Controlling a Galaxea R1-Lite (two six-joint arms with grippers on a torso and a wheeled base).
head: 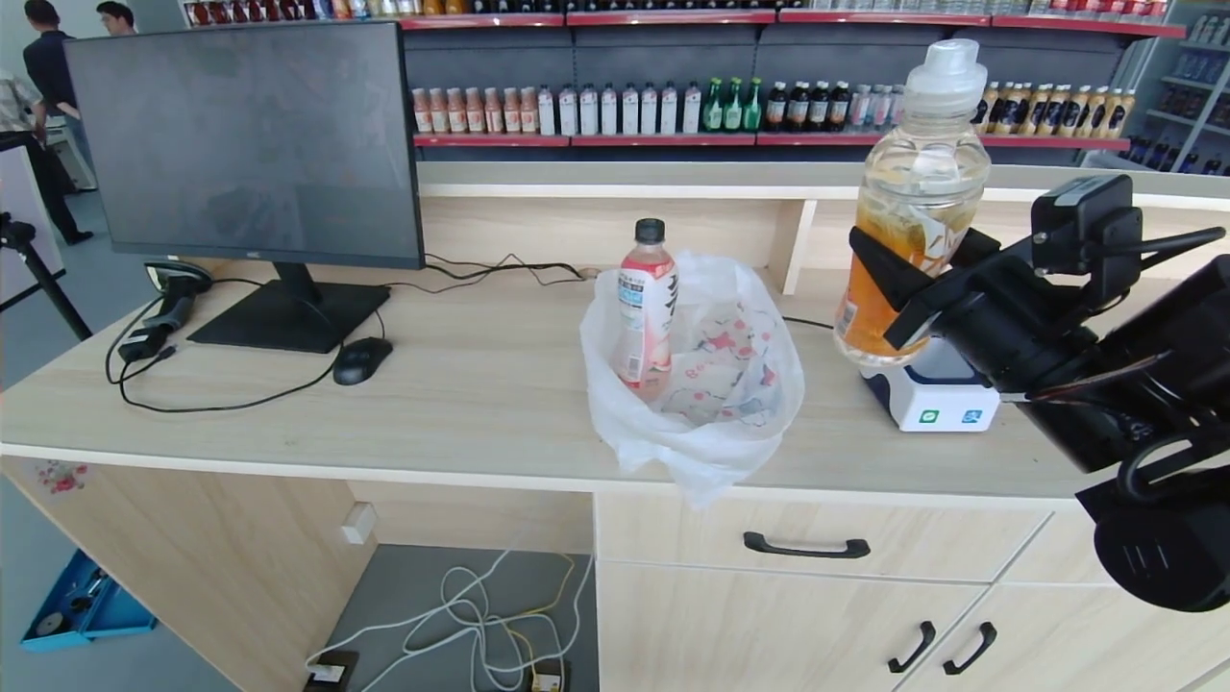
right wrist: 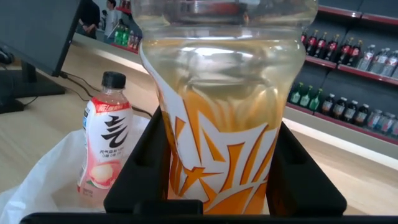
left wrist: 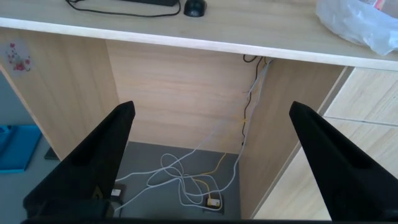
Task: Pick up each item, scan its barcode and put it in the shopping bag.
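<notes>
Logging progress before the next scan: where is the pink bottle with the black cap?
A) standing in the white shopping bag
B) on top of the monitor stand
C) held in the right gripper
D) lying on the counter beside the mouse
A: the pink bottle stands upright inside the open white shopping bag, while the right gripper holds the orange-labelled bottle.

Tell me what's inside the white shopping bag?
A pink bottle with a black cap stands in the shopping bag. Its crumpled front hides the bag's bottom.
</notes>
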